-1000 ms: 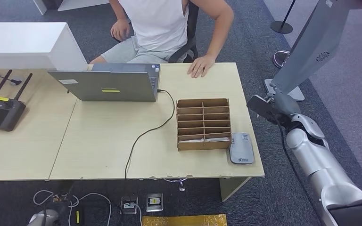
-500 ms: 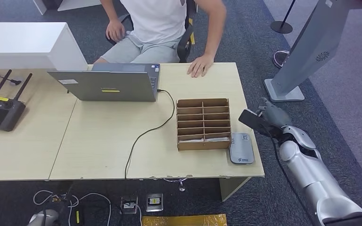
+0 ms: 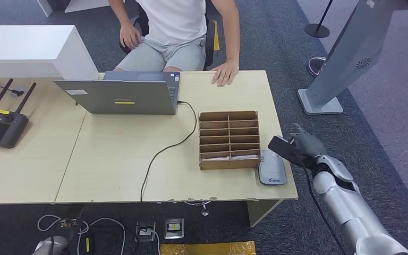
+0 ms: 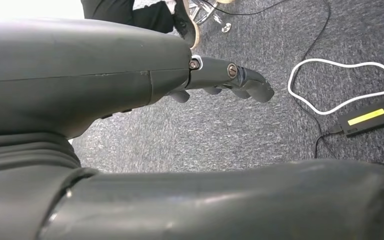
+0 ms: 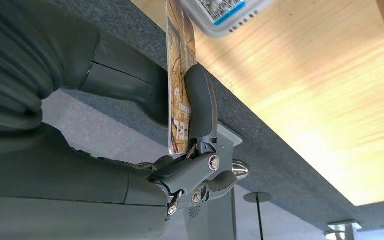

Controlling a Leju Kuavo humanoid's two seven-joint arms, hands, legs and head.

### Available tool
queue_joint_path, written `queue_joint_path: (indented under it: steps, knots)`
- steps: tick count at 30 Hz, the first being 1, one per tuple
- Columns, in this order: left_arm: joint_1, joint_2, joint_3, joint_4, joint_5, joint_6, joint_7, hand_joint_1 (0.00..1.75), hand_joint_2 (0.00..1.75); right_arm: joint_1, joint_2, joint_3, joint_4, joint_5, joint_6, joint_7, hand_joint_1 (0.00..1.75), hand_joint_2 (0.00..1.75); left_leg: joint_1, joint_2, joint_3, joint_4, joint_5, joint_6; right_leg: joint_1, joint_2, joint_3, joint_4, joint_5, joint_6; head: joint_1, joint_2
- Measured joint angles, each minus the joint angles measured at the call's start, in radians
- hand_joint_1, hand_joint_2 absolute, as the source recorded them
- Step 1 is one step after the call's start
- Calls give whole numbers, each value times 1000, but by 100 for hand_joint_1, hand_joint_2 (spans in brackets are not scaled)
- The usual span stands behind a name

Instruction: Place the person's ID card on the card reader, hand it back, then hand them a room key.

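Over the pale wood-grain desk, the right hand has come down from out beside the grey kiosk to the desk's near corner, so the ID card it pinches, thin and stiff with a printed face, now hangs just beside the card reader; laying it there looks to be the step in hand. The reader is a small, smooth, rounded grey slab touching the slotted wooden key box. The left hand hangs over rough carpet, fingers loosely curled, holding nothing.

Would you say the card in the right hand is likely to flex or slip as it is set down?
The ID card looks thin, flat and straight, so probably stiff and light. The right hand pinches only one end, so its smooth face might slip.
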Motion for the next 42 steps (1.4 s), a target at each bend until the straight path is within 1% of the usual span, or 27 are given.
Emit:
queue_joint_path:
  steps: [9, 22, 25, 30, 33, 42]
  knots:
    - [-8, -5, -6, 0, -2, -8, 9, 0, 0, 35, 0, -6, 0, 4, -1, -1, 175, 175, 0, 0, 0, 0, 0, -1, 0, 1, 0, 0, 0, 0, 0, 0]
    - [-10, -5, -7, 0, 0, -11, 11, 0, 0, 51, 4, -6, 3, 7, -16, -13, 175, 175, 0, 1, 1, 0, 0, -1, 0, 2, 0, 0, 0, 0, 0, 0]
    - [-10, -5, -7, 0, 3, -12, 11, 0, 0, 51, 6, -8, 9, 18, -45, -21, 175, 175, 0, 1, 0, 0, 0, -1, 0, 2, 0, 0, 0, 0, 0, 0]
    - [-10, -5, -8, 0, 8, -10, 11, 0, 0, 44, 12, -35, 20, 24, -152, -35, 175, 175, 0, 1, 0, 0, 0, -1, 0, 2, 0, 0, 0, 0, 0, 0]
    - [-10, -5, -10, 0, 7, -9, 11, 0, 0, 35, 14, -55, 18, 15, -192, -43, 175, 175, 0, 1, 0, 0, 0, -1, 0, 2, 0, 0, 0, 0, 0, 0]
    - [-14, -11, -19, 0, 1, -10, 11, 0, 0, 24, 10, -111, -48, 7, -199, -41, 175, 175, 0, 1, 0, 0, 0, -1, 0, 2, 0, 0, 0, 0, 0, 0]
